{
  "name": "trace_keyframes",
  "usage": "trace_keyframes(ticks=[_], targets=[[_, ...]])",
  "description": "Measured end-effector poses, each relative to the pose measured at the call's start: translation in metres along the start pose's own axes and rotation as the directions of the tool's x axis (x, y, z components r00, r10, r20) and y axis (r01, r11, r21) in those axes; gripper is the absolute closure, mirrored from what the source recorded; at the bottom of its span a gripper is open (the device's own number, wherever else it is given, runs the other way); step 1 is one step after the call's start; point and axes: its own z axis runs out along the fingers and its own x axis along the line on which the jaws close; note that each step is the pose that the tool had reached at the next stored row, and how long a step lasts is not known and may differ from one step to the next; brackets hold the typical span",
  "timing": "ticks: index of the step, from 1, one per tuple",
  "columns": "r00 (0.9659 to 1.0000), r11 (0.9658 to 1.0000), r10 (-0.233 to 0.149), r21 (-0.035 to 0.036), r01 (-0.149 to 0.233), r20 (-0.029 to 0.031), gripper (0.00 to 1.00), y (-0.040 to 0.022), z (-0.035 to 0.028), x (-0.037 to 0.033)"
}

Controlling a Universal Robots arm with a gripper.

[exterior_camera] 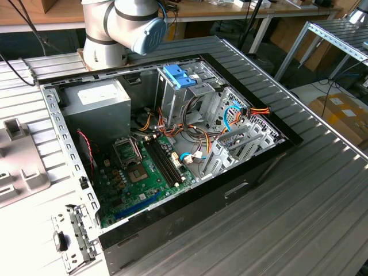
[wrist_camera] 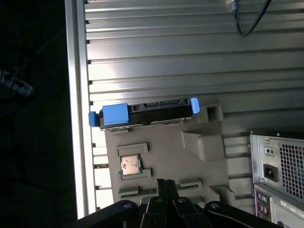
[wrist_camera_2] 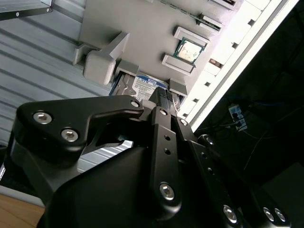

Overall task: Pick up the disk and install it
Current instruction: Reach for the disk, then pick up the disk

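The disk [wrist_camera: 147,112] stands on its long edge in a slot of a grey fixture plate [wrist_camera: 166,152], its black body ending in blue tabs [wrist_camera: 114,114]. In the second wrist view part of the disk [wrist_camera_2: 144,84] and its label peek out just past the fingertips. My gripper [wrist_camera: 166,185] hovers over the fixture plate, apart from the disk, with its black fingers [wrist_camera_2: 160,111] drawn together and nothing between them.
A square processor chip [wrist_camera: 130,165] lies in a pocket of the fixture plate. The open computer case [exterior_camera: 172,144] lies on the ribbed metal table [exterior_camera: 310,190], with a blue-topped carrier [exterior_camera: 178,76] in its drive cage. The table's edge rail [wrist_camera: 76,118] runs beside the fixture.
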Motion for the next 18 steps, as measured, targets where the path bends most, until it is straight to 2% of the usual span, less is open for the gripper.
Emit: trace_keyframes(ticks=[8, 18], targets=[[1.0, 1.0, 0.0, 0.0001, 0.0, -0.0001, 0.89, 0.002, 0.0065, 0.0003], [1.0, 1.0, -0.001, 0.0, 0.001, 0.0, 0.89, 0.002, 0.0073, 0.0003]])
